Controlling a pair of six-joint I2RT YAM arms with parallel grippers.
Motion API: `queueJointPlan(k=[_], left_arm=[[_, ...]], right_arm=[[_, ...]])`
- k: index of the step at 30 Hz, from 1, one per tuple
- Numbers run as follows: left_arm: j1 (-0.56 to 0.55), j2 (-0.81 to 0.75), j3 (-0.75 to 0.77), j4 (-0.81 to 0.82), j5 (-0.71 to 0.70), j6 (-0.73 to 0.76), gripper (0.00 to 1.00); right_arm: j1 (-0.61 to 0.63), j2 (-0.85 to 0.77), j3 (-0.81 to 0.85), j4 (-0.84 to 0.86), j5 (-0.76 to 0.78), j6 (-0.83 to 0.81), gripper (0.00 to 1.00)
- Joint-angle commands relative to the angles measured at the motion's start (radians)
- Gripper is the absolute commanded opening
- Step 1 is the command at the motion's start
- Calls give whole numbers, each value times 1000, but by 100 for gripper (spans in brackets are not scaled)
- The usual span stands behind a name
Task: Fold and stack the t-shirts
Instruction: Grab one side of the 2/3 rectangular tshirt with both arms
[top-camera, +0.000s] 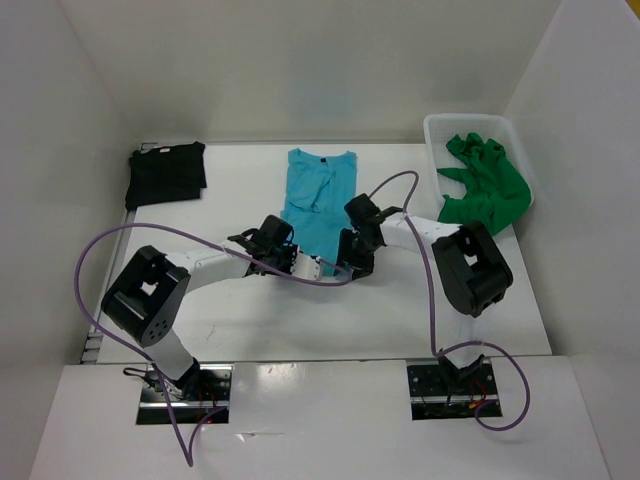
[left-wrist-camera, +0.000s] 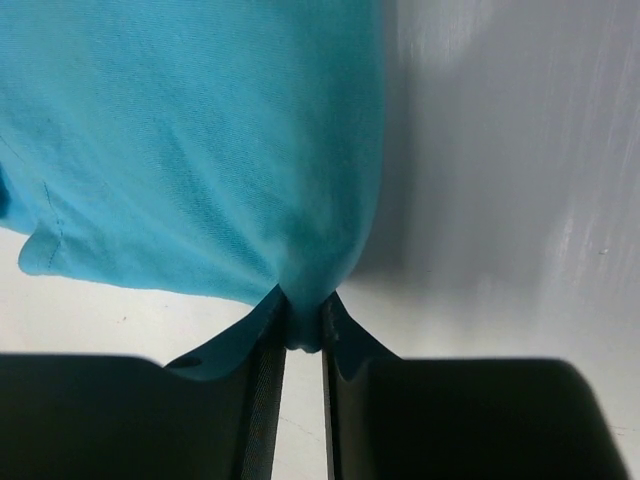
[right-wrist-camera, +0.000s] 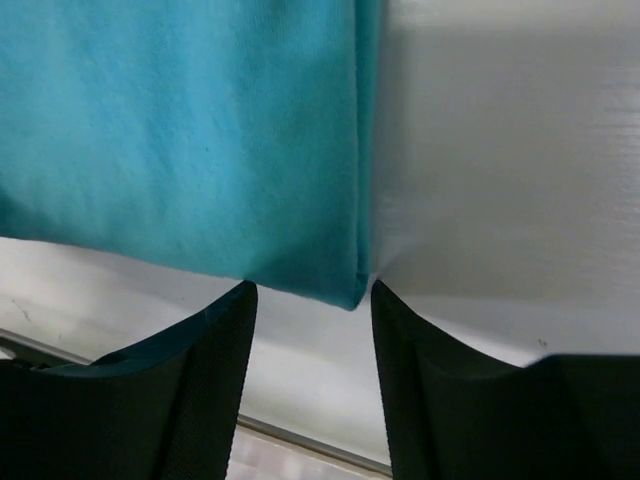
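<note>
Along the near hem of the turquoise shirt (top-camera: 318, 195), wrist views show what overhead hides: left gripper (left-wrist-camera: 303, 335) pinching cloth, right gripper (right-wrist-camera: 312, 300) straddling a corner, jaws apart. Only overhead shows black shirt (top-camera: 166, 173) to its left, green shirt (top-camera: 485, 185) in basket (top-camera: 430, 125) to its right.

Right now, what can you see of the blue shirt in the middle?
The turquoise t-shirt is plain soft cloth, lying on the white table, collar toward the far wall, sides apparently folded inward. At its near hem, the left tool pinches a puckered bit of fabric; the right tool stands open around a hem corner.
</note>
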Motion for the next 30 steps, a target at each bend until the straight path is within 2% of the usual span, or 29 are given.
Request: queueJointPlan(k=[1, 2, 3, 5, 6, 9, 10, 11, 20, 26, 30], left_arm=[[-6, -1, 10, 6, 20, -31, 24], [-6, -1, 10, 6, 20, -40, 24], [-6, -10, 10, 6, 20, -41, 24], [-6, -10, 10, 6, 20, -41, 24], [-6, -10, 10, 6, 20, -51, 19], [-6, -10, 10, -5, 29, -73, 13], [-15, -19, 19, -26, 41, -73, 3], [-15, -19, 19, -37, 42, -82, 0], [-44, -85, 19, -161, 61, -139, 0], [-78, -210, 40, -373, 106, -166, 0], [-108, -306, 49, -551, 141, -166, 0]], right_arm=[[-17, 49, 17, 70, 14, 7, 54], [-17, 62, 17, 82, 14, 7, 50], [-29, 71, 17, 82, 3, 7, 40], [-29, 71, 17, 93, -6, 7, 32], [-29, 71, 6, 93, -6, 7, 21], [-38, 71, 6, 93, -6, 7, 0], [-47, 59, 6, 93, -6, -3, 0], [-48, 59, -3, 93, 4, -3, 0], [-23, -53, -33, 21, -5, -33, 0], [76, -197, -69, -108, -5, -43, 0], [162, -288, -105, -166, -78, -1, 0]])
